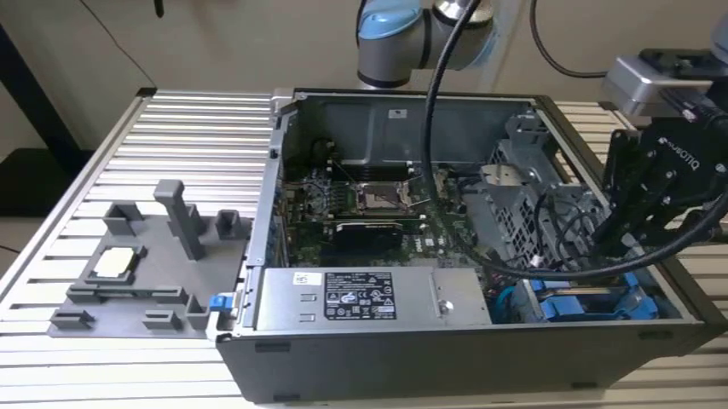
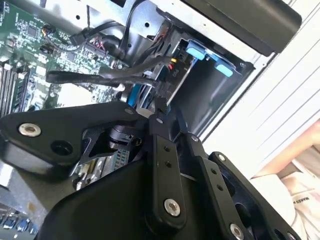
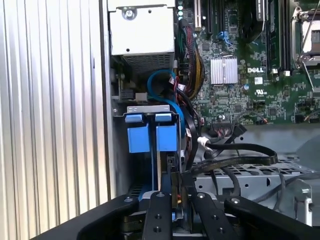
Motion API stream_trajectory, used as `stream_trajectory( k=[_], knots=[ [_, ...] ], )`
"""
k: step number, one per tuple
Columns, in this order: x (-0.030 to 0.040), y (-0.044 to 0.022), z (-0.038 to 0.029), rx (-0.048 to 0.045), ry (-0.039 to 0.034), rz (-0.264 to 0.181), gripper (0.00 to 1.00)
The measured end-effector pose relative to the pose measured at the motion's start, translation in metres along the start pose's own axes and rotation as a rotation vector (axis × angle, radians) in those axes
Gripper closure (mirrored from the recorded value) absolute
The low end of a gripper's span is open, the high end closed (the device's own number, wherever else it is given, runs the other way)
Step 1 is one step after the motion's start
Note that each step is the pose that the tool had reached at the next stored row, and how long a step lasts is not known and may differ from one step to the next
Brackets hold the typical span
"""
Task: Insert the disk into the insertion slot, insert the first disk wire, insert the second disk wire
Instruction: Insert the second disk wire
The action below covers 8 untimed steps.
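The gripper (image 3: 176, 197), clenched on a connector, hangs inside the computer case (image 1: 455, 362) on the ribbed metal table (image 1: 125, 358).

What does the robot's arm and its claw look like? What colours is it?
The arm is silver-grey with a light blue cap on its round joint, and a thick black cable runs down from it. The gripper is black, built from flat bars joined by shiny silver screws, with small white lettering on its side.

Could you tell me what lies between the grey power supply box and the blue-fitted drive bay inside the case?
In the first wrist view, a bundle of blue, black and coloured cables lies between the power supply box and the insertion slot.
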State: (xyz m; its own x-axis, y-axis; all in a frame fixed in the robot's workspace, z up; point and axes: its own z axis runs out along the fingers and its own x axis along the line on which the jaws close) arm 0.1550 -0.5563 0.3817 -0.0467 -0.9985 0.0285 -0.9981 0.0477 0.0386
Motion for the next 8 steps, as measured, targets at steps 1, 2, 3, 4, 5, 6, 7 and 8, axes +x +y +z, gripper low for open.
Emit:
stream_trajectory(
  k=[1,2,3,4,5,6,7,8],
  knots=[
    [0.0002,0.0002,-0.0037,0.0,0.0,0.0,0.76],
    [0.0002,0.0002,-0.0054,-0.0001,0.0,0.0,0.76],
    [0.0002,0.0002,-0.0054,-0.0001,-0.0001,0.0,0.76],
    [0.0002,0.0002,-0.0055,-0.0001,-0.0002,0.0,0.76],
    [0.0002,0.0002,-0.0055,-0.0001,-0.0003,0.0,0.76],
    [0.0002,0.0002,-0.0056,-0.0001,-0.0002,0.0,0.76],
    [0.0002,0.0002,-0.0057,-0.0001,-0.0003,0.0,0.76],
    [0.0002,0.0002,-0.0058,-0.0001,-0.0001,0.0,0.76]
  ],
)
